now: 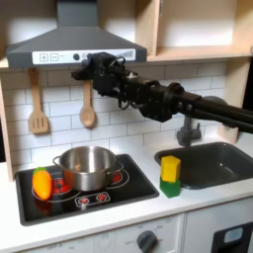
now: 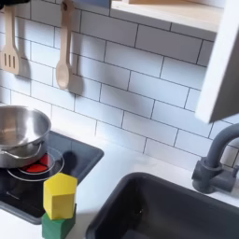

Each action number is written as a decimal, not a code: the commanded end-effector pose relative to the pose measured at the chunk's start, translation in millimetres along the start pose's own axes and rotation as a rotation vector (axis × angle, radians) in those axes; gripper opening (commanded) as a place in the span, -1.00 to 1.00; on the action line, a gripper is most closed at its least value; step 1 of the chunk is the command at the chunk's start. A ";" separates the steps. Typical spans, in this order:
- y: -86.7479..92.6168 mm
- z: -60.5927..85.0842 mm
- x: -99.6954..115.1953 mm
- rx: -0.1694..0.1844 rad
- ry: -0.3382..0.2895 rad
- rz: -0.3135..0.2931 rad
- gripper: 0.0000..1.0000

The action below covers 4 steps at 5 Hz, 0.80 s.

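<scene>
At the front of the white counter (image 1: 198, 203), just past the right front corner of the black hob (image 1: 84, 193), a yellow block (image 1: 171, 168) is seen stacked on a green block (image 1: 172, 187); in the second exterior view the same pair stands at the lower left, yellow (image 2: 59, 195) above green (image 2: 56, 226), beside the near left corner of the dark sink (image 2: 177, 210). At the hob's left edge in the first exterior view an orange toy (image 1: 42, 183) is lying down. Behind it, near the hob's middle, a steel pot (image 1: 87, 166) is set, its handle turned toward the first exterior view's left.

Farthest back, on the tiled wall, a wooden spoon (image 1: 87, 107) is hung with its long axis vertical, bowl downward, and a wooden spatula (image 1: 38, 109) is hung to its left in the first exterior view.

The gripper (image 1: 83, 67) is held high under the range hood (image 1: 69, 44), at the top of the spoon's handle. The spoon therefore lies straight below the claw and slightly behind it, close against the wall, and it is the nearest thing to the claw. Whether the fingers are parted or closed cannot be told from the dark, blurred shape, nor whether the handle is touched; nothing is seen to be carried.
</scene>
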<state>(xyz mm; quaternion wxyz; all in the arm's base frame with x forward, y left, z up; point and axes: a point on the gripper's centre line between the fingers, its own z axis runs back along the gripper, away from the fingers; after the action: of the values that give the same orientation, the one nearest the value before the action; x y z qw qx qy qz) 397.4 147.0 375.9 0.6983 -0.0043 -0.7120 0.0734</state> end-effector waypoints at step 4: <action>-40.4 45.9 -63.5 -0.182 0.458 -0.013 -1.00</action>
<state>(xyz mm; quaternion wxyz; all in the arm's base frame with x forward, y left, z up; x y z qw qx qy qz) 355.7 98.7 314.3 0.8409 -0.0791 -0.5353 0.0055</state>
